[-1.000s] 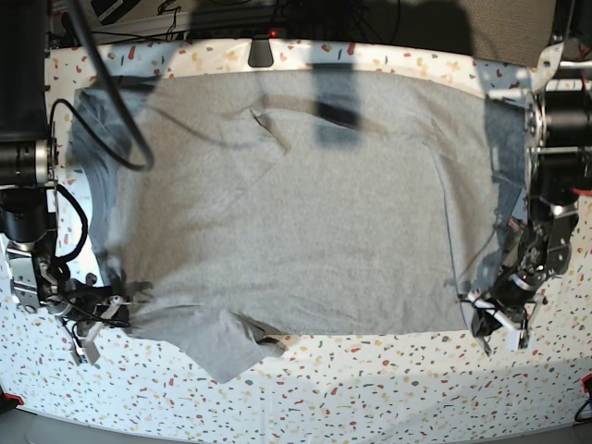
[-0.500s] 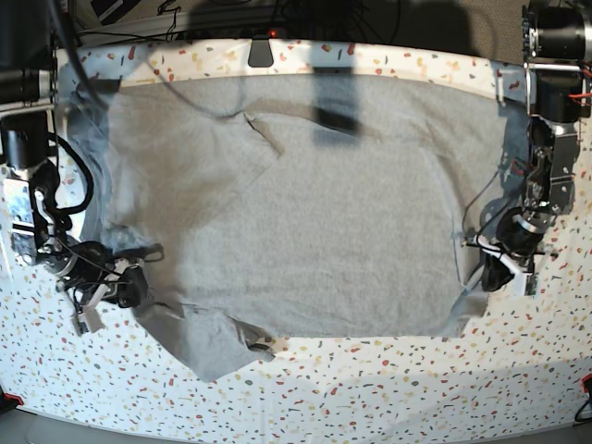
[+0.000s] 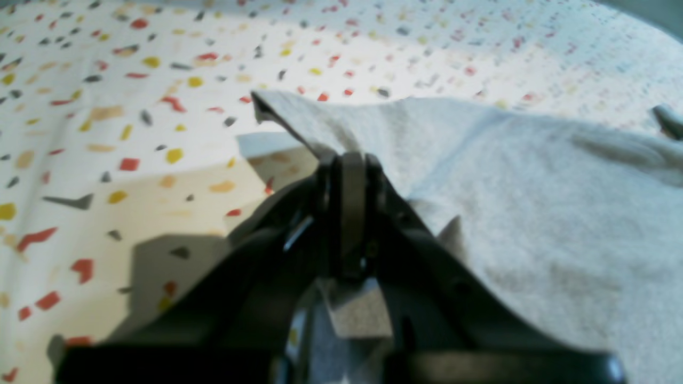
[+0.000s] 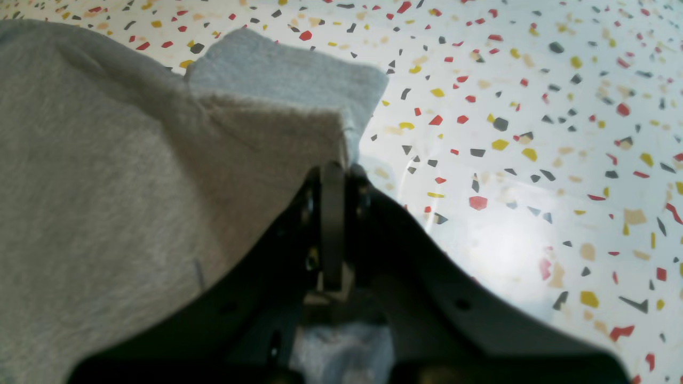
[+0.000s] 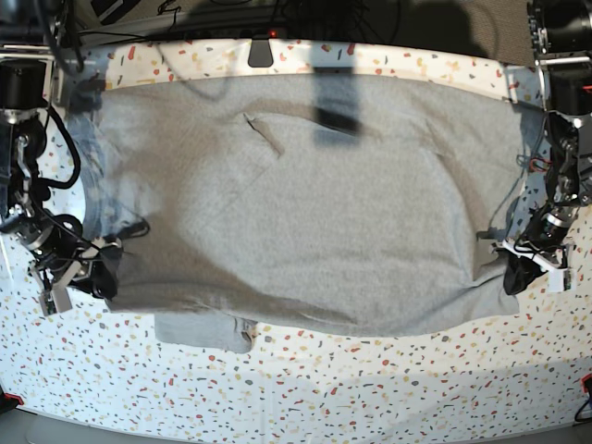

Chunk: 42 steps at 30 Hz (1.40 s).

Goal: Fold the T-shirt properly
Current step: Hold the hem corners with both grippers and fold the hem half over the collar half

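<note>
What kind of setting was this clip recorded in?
Probably a robotics lab bench, not a home. A terrazzo-patterned table carries only the grey T-shirt, arms are mounted at both sides with the left hand and right hand pinching its edges, and loose cables hang about.

We see the T-shirt (image 5: 305,203) in plain heather grey, a fine light-and-dark fleck running through the weave, with no print on the side facing up. All around the T-shirt, the table (image 5: 370,388) is white terrazzo, scattered with small red, yellow, tan and black chips. At the T-shirt's two near corners, the left gripper (image 3: 349,160) and the right gripper (image 4: 333,170) are matte black.
</note>
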### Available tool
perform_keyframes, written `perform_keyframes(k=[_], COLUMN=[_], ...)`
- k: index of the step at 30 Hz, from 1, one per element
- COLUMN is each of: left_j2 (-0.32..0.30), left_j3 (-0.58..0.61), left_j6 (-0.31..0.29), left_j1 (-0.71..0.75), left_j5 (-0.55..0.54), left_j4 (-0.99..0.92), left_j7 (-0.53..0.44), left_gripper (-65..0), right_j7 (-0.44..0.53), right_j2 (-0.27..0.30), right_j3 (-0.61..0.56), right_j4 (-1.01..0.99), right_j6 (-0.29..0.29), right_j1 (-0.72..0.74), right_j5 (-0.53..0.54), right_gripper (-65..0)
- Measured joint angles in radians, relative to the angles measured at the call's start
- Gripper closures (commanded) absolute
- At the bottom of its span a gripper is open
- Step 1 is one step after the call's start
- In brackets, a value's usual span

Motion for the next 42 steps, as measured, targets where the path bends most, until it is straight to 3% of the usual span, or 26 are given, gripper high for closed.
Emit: perform_keyframes(k=[10, 13, 19, 25, 36, 42], left_j2=[-0.096, -0.102, -0.107, -0.113, -0.151, -0.148], left_j3=[0.0, -0.013, -0.104, -0.156, -0.156, -0.156], left_j6=[-0.003, -0.002, 0.001, -0.034, -0.036, -0.037], left_j1=[0.143, 0.175, 0.243, 0.317, 0.417, 0.469], left_j5=[-0.034, -0.032, -0.096, -0.109, -0.104, -0.041], left_j4=[0.284, 0.316, 0.34, 0.402, 0.46, 0.46], left_j7=[0.074, 0.081, 0.123, 0.164, 0.229, 0.229], left_gripper=[0.0, 0.0, 0.0, 0.0, 0.0, 0.0], right_j7=[-0.1, -0.156, -0.166, -0.195, -0.193, -0.192], right_j2=[-0.052, -0.084, -0.11, -0.111, -0.115, -0.161], right_j3=[0.208, 0.257, 0.336, 0.353, 0.354, 0.354], right_j4=[0.203, 0.259, 0.356, 0.37, 0.37, 0.37], right_j6=[0.0, 0.0, 0.001, 0.0, 0.0, 0.0], right_j1=[-0.139, -0.167, -0.227, -0.275, -0.367, -0.387], right_j5=[0.061, 0.067, 0.074, 0.074, 0.068, -0.039], right_gripper=[0.0, 0.0, 0.0, 0.0, 0.0, 0.0])
